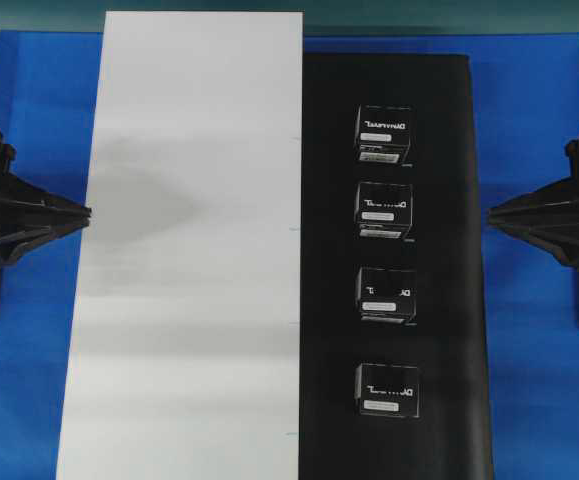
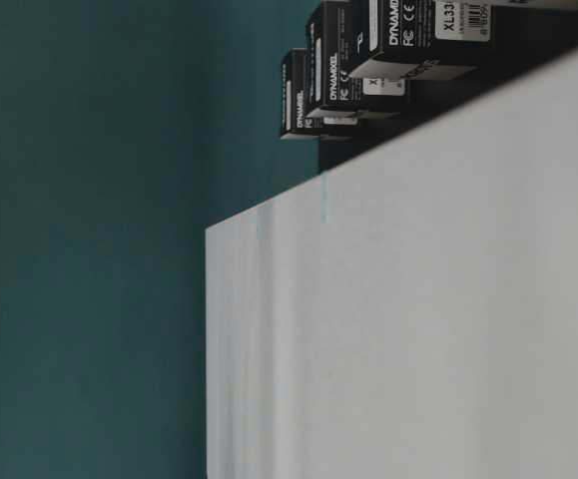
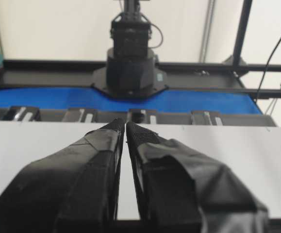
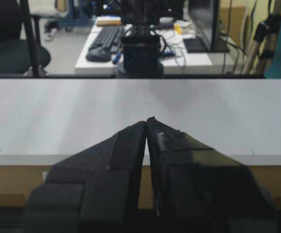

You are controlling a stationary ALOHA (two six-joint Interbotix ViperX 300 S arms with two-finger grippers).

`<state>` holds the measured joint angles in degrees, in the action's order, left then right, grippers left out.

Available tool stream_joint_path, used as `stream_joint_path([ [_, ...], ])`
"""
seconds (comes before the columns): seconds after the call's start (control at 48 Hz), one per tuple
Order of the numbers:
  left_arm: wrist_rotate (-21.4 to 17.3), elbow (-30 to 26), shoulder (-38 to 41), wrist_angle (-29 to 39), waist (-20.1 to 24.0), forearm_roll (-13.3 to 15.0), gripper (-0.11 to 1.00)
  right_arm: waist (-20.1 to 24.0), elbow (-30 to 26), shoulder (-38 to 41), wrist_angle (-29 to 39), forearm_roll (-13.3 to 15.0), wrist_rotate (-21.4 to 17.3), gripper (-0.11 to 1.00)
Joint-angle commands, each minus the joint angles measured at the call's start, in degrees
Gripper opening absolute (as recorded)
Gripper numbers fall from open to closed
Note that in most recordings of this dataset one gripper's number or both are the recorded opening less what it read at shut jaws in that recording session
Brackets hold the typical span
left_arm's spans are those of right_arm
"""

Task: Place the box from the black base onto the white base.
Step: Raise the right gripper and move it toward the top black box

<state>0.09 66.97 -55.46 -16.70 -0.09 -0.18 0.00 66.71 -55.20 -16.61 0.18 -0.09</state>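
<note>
Boxes sit in a single column on the black base (image 1: 449, 250), four alike, running from the box (image 1: 387, 390) at 6 o'clock to the farthest one (image 1: 383, 133) at 12. Touching at 9 o'clock lies the white base (image 1: 189, 250), bare. Both rest on the blue tabletop (image 1: 539, 380). Left end effector (image 1: 87, 212) and right end effector (image 1: 491, 212) are pinched closed, holding nothing, flanking the sheets.

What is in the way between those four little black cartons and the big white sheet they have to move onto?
Nothing visible. The four black cardboard boxes stand in a column on the long matte black sheet, whose edge meets the plain white rectangular sheet. That sheet shows only a bare surface.
</note>
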Motion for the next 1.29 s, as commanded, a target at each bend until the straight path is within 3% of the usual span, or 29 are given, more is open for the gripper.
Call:
stream_joint_path([
  [0.0, 0.5, -2.1, -0.4, 0.8, 0.1, -0.8, 0.14, -1.4, -0.7, -0.1, -0.3, -0.5, -0.4, 0.14],
  [0.104, 0.4, -4.2, -0.4, 4.0, 0.2, -0.8, 0.02, -4.7, -2.6, -0.7, 5.2, -3.1, -1.5, 0.04],
  [0.208, 0.5, -6.3, -0.4, 8.8, 0.2, -0.8, -0.06, -9.8, -6.3, -1.4, 16.9, -4.2, -2.6, 0.00],
  [0.333, 0.5, -8.0, -0.4, 12.3, 0.2, -0.8, -0.07, -16.4, -11.5, -2.2, 30.8, -3.8, -2.4, 0.01],
  [0.521, 0.5, -9.4, -0.1, 13.4, 0.6, -0.8, -0.07, -25.4, -15.9, -4.2, 43.5, -2.0, -2.1, 0.01],
  [0.708, 0.5, -9.8, 1.1, 13.4, 0.8, -0.8, -0.07, -34.1, -17.1, -3.8, 57.2, -2.0, -1.8, 0.01],
  [0.854, 0.6, -10.5, 1.8, 13.4, 0.9, -0.8, -0.07, -35.9, -16.5, -0.4, 58.0, -2.0, -0.2, 0.01],
  [0.958, 0.6, -10.9, 2.4, 13.5, 0.9, -0.8, -0.07, -36.0, -16.3, 3.4, 55.9, -4.3, 2.7, 0.01],
  [1.166, 0.6, -11.2, 2.9, 13.4, 0.9, -0.8, -0.07, -36.4, -16.5, 10.2, 52.0, -12.4, 11.4, 0.04],
  [1.271, 0.6, -11.2, 3.1, 13.4, 0.9, -0.8, -0.07, -38.7, -17.3, 13.4, 51.8, -18.7, 18.4, 0.05],
])
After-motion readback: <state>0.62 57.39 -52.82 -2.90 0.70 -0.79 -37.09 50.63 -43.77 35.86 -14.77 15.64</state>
